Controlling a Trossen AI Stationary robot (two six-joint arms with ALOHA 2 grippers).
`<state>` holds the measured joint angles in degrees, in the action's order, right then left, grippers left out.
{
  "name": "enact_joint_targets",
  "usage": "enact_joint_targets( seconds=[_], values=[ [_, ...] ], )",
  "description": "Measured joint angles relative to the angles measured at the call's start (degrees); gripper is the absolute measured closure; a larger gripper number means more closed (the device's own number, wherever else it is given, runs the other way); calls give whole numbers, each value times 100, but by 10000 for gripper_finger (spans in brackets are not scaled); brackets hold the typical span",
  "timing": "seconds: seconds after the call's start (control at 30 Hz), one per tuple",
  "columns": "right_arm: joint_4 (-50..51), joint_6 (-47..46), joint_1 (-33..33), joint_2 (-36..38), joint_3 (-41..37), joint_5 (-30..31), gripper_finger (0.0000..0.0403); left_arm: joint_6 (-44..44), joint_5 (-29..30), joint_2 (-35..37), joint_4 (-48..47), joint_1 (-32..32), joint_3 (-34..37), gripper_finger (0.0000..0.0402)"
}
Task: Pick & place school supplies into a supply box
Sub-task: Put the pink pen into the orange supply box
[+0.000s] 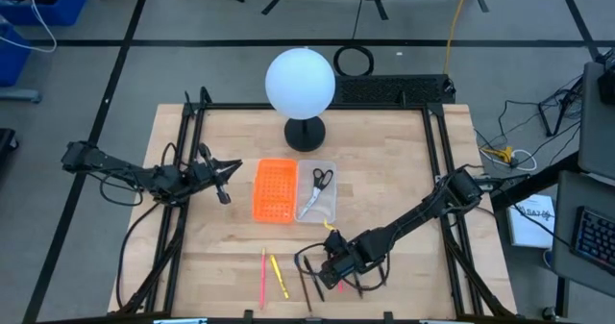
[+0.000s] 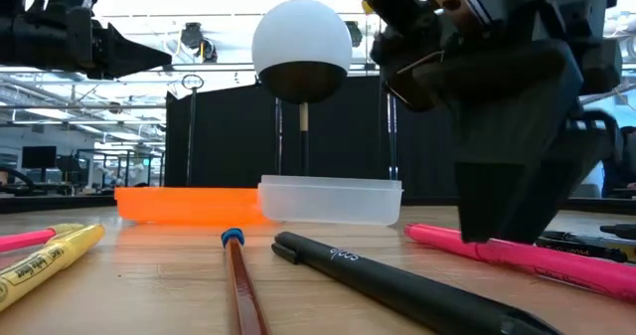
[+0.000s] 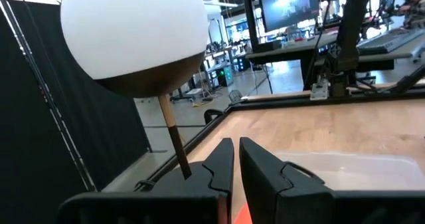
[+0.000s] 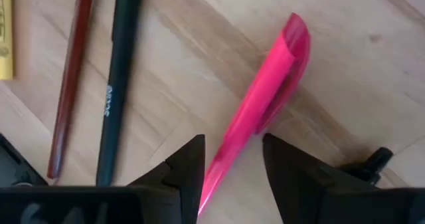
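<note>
Right wrist view: right claw [image 4: 232,167] stood open astride the pink pen [image 4: 262,98], which lay flat on the counter [image 4: 345,64] beside a black pen [image 4: 119,78]. Scissors [image 1: 317,189] lay in the clear box [image 1: 329,209]. Left claw [image 3: 236,177] hung nearly closed, empty, near the orange tray [image 1: 274,189].
</note>
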<state>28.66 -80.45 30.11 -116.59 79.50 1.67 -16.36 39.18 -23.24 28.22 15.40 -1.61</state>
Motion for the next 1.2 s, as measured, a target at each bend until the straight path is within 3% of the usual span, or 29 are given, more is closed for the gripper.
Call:
enact_joint_targets(
  seconds=[0.37, 0.9, 1.07, 1.2],
  values=[
    [-196, -28, -25, -5, -811, -10, 266, 83, -2, 0, -16, 0, 0, 366],
    [199, -488, -404, -35, -372, -589, 320, 35, -3, 0, -83, 0, 0, 366],
    [1246, 49, -437, -52, -363, -643, 321, -6, -4, 2, -103, 0, 0, 366],
    [2069, 321, -472, -42, -369, -341, 321, -9, -4, 0, -109, 0, 0, 366]
  ],
)
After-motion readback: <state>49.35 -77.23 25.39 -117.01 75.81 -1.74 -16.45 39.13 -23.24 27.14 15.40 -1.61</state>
